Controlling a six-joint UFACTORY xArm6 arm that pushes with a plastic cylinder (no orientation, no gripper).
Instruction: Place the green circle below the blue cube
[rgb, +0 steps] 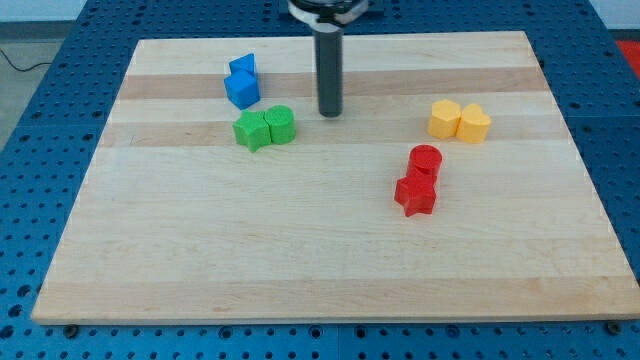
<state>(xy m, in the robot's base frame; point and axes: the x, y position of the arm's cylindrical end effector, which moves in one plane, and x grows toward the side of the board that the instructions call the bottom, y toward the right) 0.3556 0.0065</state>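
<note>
The green circle (281, 124) sits on the wooden board (300, 250), touching a green star-shaped block (252, 130) on its left. The blue cube (242, 89) lies up and to the left of them, with a second blue block (243, 66) touching its top edge. My tip (331, 113) is at the end of the dark rod, to the right of the green circle and slightly above it, a short gap away, not touching any block.
Two yellow blocks (459, 120) sit side by side at the view's right. A red circle (425, 159) and a red star-shaped block (415, 192) lie below them, touching. The board's edges border a blue perforated table.
</note>
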